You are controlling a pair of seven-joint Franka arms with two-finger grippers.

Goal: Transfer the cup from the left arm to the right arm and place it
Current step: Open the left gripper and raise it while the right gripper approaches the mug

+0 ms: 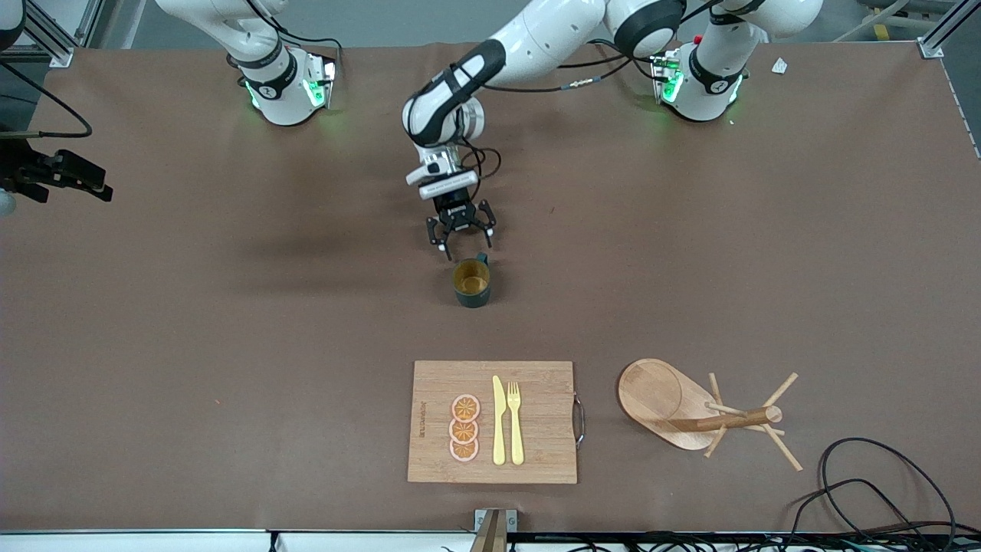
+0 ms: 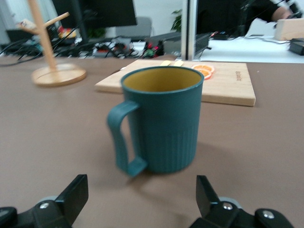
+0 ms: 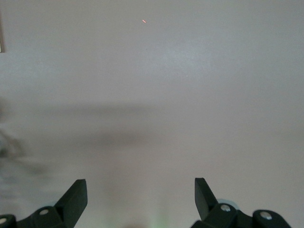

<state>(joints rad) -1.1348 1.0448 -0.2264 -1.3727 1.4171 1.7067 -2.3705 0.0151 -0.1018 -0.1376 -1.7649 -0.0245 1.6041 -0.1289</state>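
Observation:
The cup [image 1: 471,282], a dark teal ribbed mug with a mustard-yellow inside, stands upright on the brown table near its middle. Its loop handle [image 1: 481,257] points toward my left gripper [image 1: 461,241]. That gripper is open and empty, low over the table just by the handle side of the cup. In the left wrist view the cup [image 2: 164,124] stands straight ahead of the open left gripper [image 2: 142,179], apart from both fingers. My right gripper [image 3: 140,183] is open and empty over bare table; its arm waits toward the right arm's end.
A wooden cutting board [image 1: 540,422] with orange slices [image 1: 464,428], a yellow knife and a fork lies nearer the front camera than the cup. A wooden peg mug stand [image 1: 693,406] stands beside the board, toward the left arm's end. Black cables [image 1: 881,491] lie at the corner.

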